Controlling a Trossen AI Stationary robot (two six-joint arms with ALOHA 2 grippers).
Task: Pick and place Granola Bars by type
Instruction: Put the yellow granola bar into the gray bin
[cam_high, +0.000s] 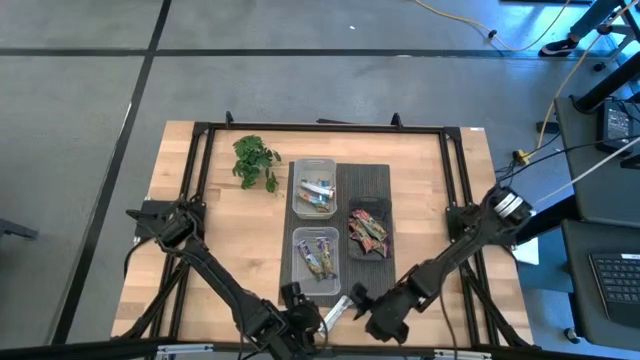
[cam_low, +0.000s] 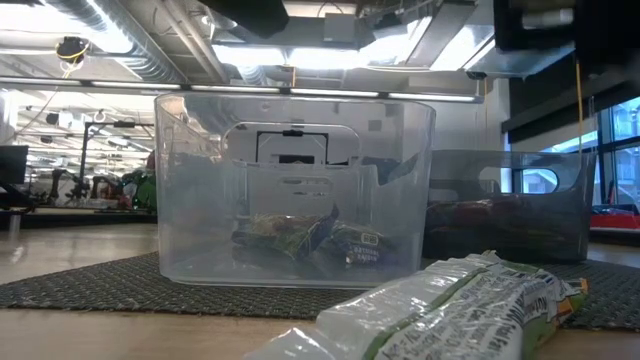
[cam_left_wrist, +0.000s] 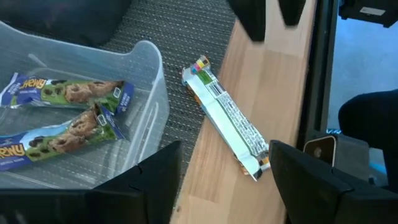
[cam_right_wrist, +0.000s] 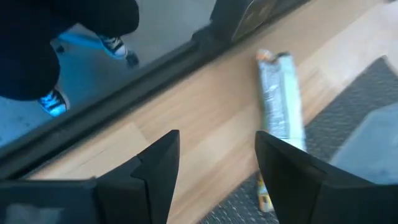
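A silver-wrapped granola bar lies flat at the table's near edge, one end on the dark mat and the rest on bare wood. My left gripper is open just to the left of the bar, and the bar's near end lies ahead of its fingers. My right gripper is open just to the right of the bar. Neither touches it. Blue bars lie in the near clear tub. Silver bars sit in the far clear tub, and red-brown bars in the dark tub.
The dark mat carries all three tubs. A leafy green sprig lies on the wood to the left of the far tub. A black frame rail borders the table. Bare wood lies left and right of the mat.
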